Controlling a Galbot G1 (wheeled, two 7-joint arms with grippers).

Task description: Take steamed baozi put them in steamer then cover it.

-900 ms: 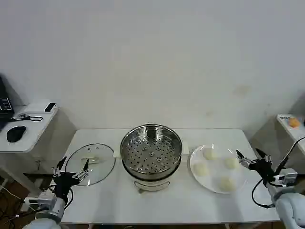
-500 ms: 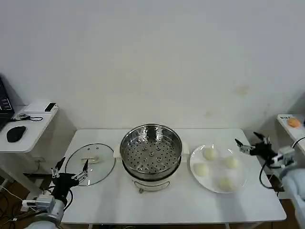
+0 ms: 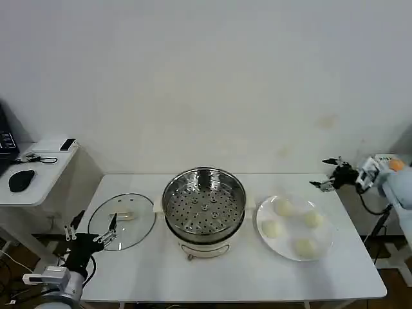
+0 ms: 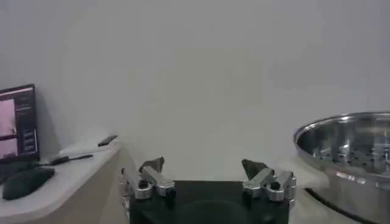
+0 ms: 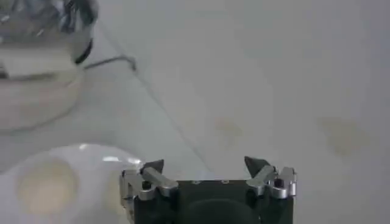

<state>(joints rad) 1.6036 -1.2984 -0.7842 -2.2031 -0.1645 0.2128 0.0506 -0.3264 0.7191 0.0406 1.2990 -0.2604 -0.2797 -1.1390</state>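
Observation:
Several pale steamed baozi (image 3: 282,207) lie on a white plate (image 3: 325,239) at the table's right. One baozi (image 5: 46,182) also appears in the right wrist view. The steel steamer (image 3: 204,206) stands uncovered in the middle, its perforated tray bare, and its rim (image 4: 347,146) appears in the left wrist view. The glass lid (image 3: 122,221) lies flat to its left. My right gripper (image 3: 317,172) (image 5: 205,163) hangs open above the table's back right corner, beyond the plate and holding nothing. My left gripper (image 3: 90,226) (image 4: 203,164) is open at the front left, by the lid's near edge.
A low side table (image 3: 38,174) with a mouse and a small device stands to the far left. A shelf with an orange object (image 3: 396,165) is at the far right. Bare tabletop (image 3: 225,277) runs along the front.
My right gripper has moved away from the plate's right edge and swung back toward the table's far right corner. The left gripper has risen slightly toward the front left. The baozi have not moved.

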